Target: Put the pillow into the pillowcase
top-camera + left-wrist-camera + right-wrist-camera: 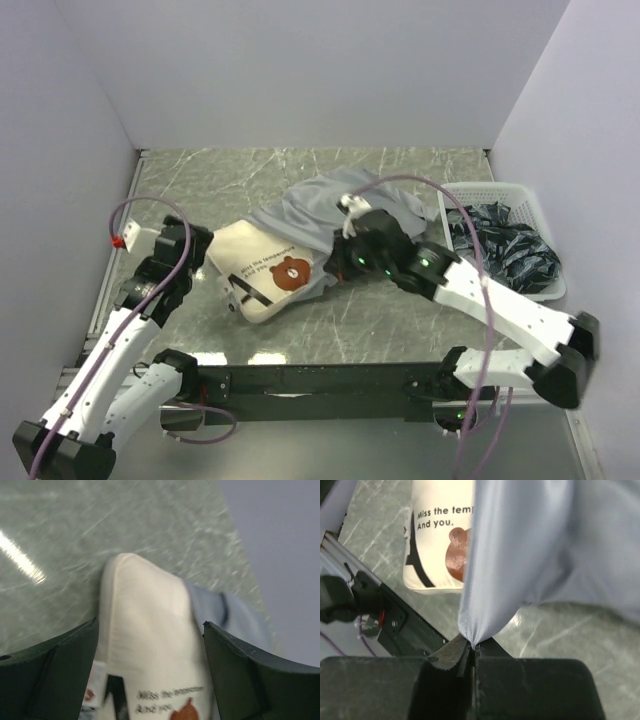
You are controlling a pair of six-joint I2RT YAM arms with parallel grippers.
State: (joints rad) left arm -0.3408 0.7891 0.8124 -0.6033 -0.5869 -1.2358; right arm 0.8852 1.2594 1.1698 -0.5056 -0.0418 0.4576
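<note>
Since the right gripper (471, 649) is closed tight on a fold of the pillowcase (335, 205), the next push falls, I think, to the nearer left gripper (150, 625). Its jaws stand wide and hold nothing, above and to the left of the pillow (262, 275). The pillow lies on the table (400, 315), long axis pointing right into the sack, bear face still outside.

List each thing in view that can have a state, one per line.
Plain grey fabric pillowcase: crumpled, one edge pinched and lifted.
Cream-white plump pillow with brown bear face: flat, partly covered by pillowcase, bear face bare.
Left gripper: open, above and to the left of the pillow.
Right gripper: shut on the pillowcase edge.
White plastic lattice basket: holds dark crumpled material.
</note>
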